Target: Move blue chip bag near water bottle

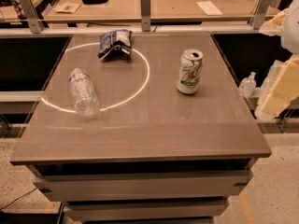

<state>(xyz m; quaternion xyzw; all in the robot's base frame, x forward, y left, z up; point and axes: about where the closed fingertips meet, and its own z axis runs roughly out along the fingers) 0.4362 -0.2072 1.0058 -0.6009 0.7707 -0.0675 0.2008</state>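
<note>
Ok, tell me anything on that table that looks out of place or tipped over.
The water bottle lies on its side at the left of the table, not upright. The blue chip bag sits crumpled near the far edge. The 7UP can stands upright. The gripper is in view.

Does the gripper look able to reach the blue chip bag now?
Probably yes: the blue chip bag lies uncovered, clear of the soda can, and the gripper is in view.
</note>
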